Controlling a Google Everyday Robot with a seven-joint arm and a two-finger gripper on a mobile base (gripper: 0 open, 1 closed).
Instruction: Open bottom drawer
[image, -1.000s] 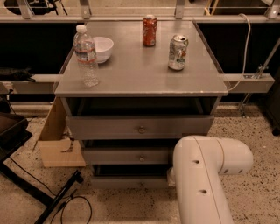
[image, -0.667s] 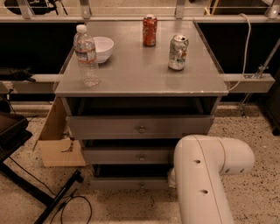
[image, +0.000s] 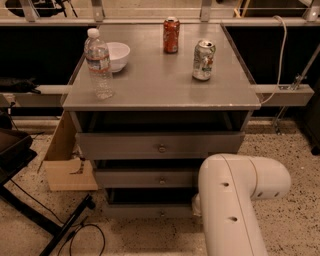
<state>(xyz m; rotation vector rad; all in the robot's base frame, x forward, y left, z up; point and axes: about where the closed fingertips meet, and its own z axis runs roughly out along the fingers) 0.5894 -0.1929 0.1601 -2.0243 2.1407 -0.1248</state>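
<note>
low down, bottom drawer (image: 140, 210) beside white arm (image: 235, 200); pincer hidden, state unclear

The flat grey cabinet top (image: 160, 87) carries four things. The gripper is hidden behind the white arm link (image: 235, 200), low at the cabinet's front right. Nearest above that spot stands a dented silver drinks can (image: 203, 60), upright. Farther off, by the back edge, is a red drinks can (image: 171, 35). Well away to the left stands a clear plastic water bottle with a white cap (image: 98, 64), and just beyond it a white round bowl (image: 117, 55); whether they touch cannot be told.
</note>
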